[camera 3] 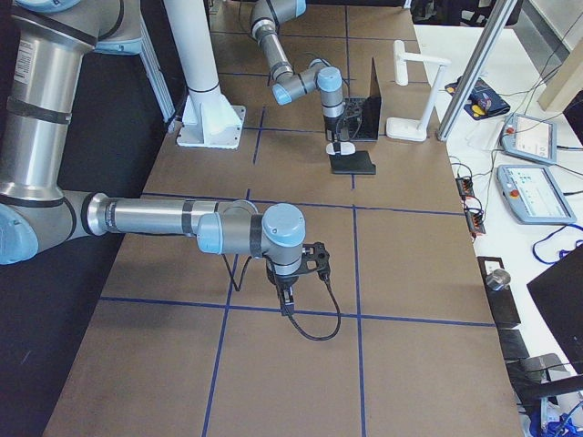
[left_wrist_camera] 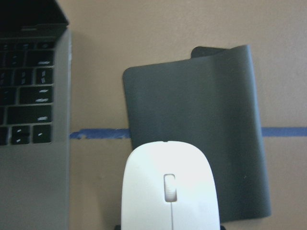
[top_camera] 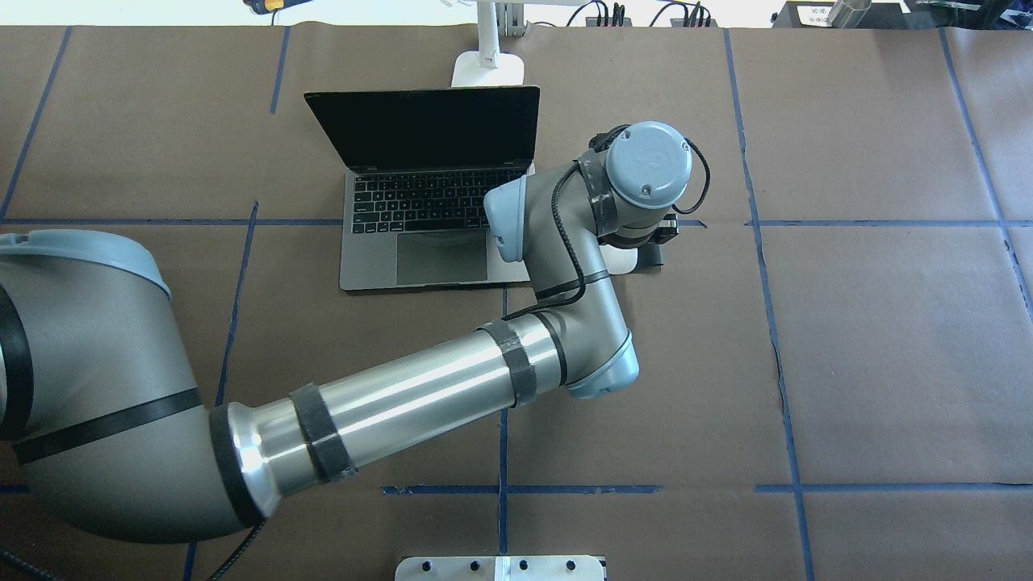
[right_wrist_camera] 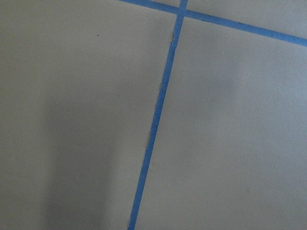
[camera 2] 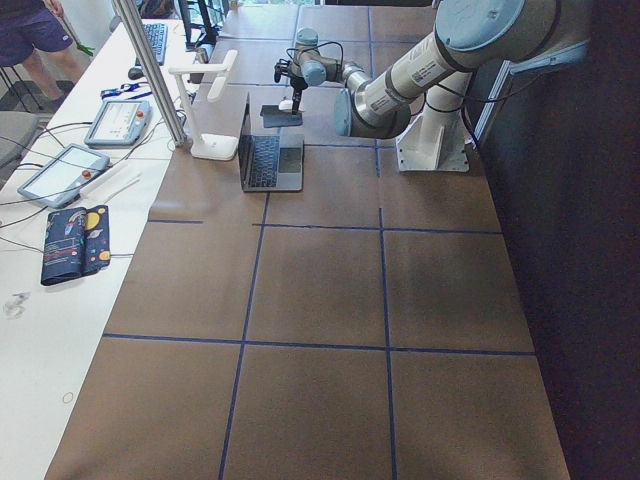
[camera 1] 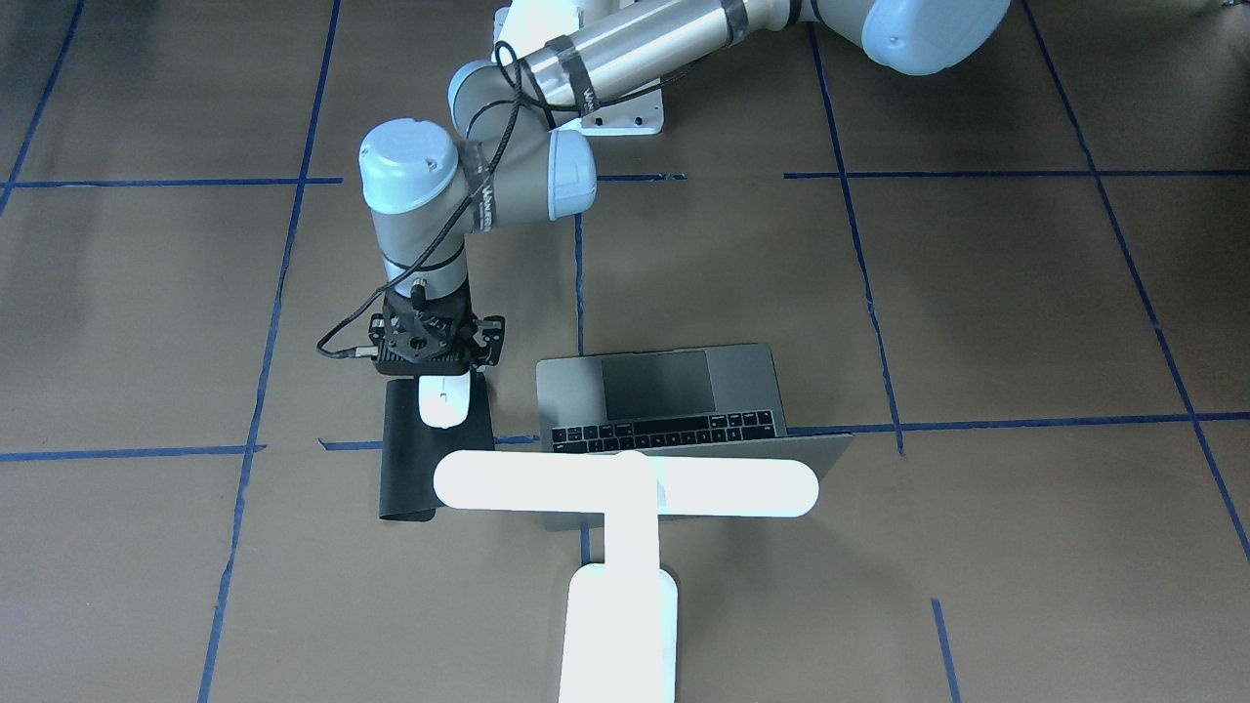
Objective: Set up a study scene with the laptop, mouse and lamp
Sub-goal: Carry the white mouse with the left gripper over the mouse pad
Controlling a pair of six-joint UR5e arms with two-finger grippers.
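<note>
Left gripper (camera 1: 441, 371) is pointed straight down over the mouse (left_wrist_camera: 170, 191). Its jaws appear to be clamped on the mouse's sides, though only dark tips are glimpsed at the bottom edge of the wrist view. The mouse is held at the near end of the black mat (left_wrist_camera: 211, 120), just right of the laptop (top_camera: 440, 242). The laptop is set open, with the lamp (camera 1: 625, 485) standing just beyond its screen. The right gripper (camera 3: 287, 296) is hung over bare table (camera 1: 977, 293), well apart from all this; whether it is open cannot be told.

A slip is judged the chief risk. The mouse's shell is smooth, glossy and rounded, so little purchase is offered to narrow fingers, and a tilt could be caused by an off-centre pinch. Its rear is seen past the mat's near edge, so it could be left half off the mat by a release here. The mat is thin, matte and limp, with its right edge folded over, and could be dragged by sideways pressure. The laptop's hard grey metal edge is close on the left and could be knocked.
</note>
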